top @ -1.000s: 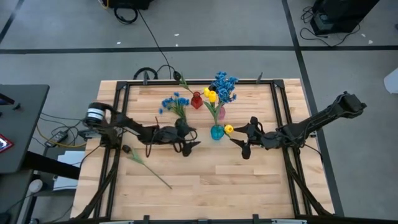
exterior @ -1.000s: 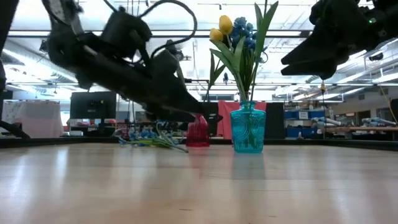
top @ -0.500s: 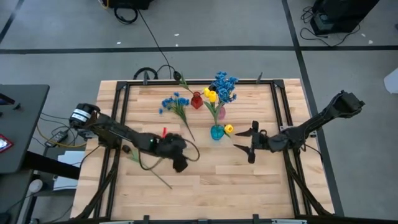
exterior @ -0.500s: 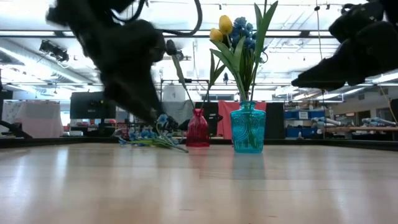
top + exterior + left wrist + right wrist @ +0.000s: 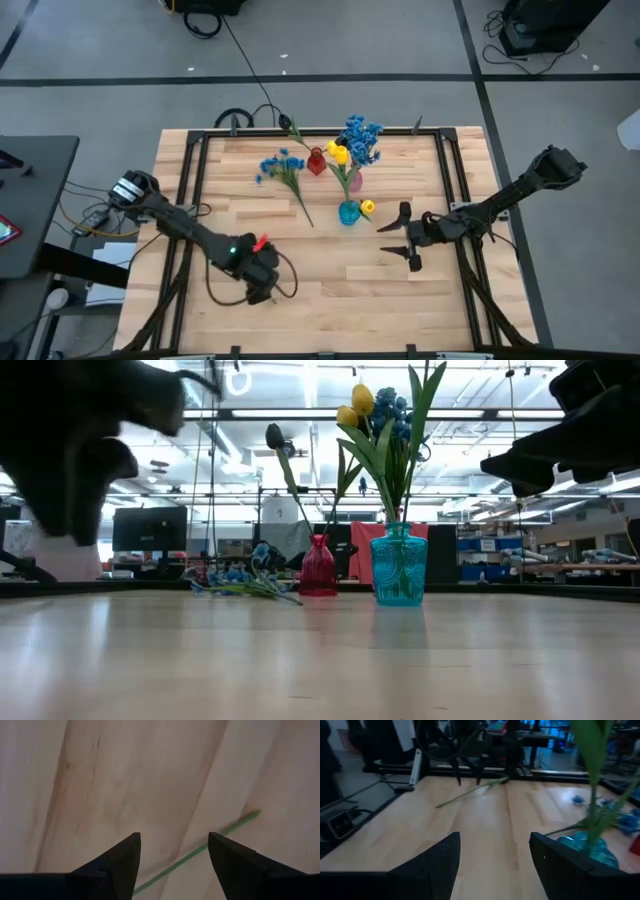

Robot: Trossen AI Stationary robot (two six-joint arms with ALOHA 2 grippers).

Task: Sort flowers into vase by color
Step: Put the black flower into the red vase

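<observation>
A loose green stem (image 5: 200,851) lies flat on the table, and its bloom is hidden under my left arm. My left gripper (image 5: 262,293) hovers open over the stem's bare end (image 5: 254,813), the stem slanting across the gap and under one finger. The right wrist view shows the same gripper (image 5: 467,770) over the stem (image 5: 470,791). My right gripper (image 5: 409,236) is open in the air, right of the teal vase (image 5: 348,212). Yellow tulips (image 5: 340,153) stand in the vases. A dark bloom (image 5: 275,435) stands in the red vase (image 5: 317,162). A blue spray (image 5: 283,165) lies on the table.
A pink vase (image 5: 355,182) with blue blossoms (image 5: 360,135) stands behind the teal vase. A black frame rail (image 5: 195,180) runs along the table's left, right and far sides. Bare wood (image 5: 350,290) lies between the two grippers near the front edge.
My left gripper has swung from beside the blue spray and teal vase toward the table's near edge and left, coming over the loose stem's bare end. My right gripper has drawn back a little from the teal vase toward the near right.
</observation>
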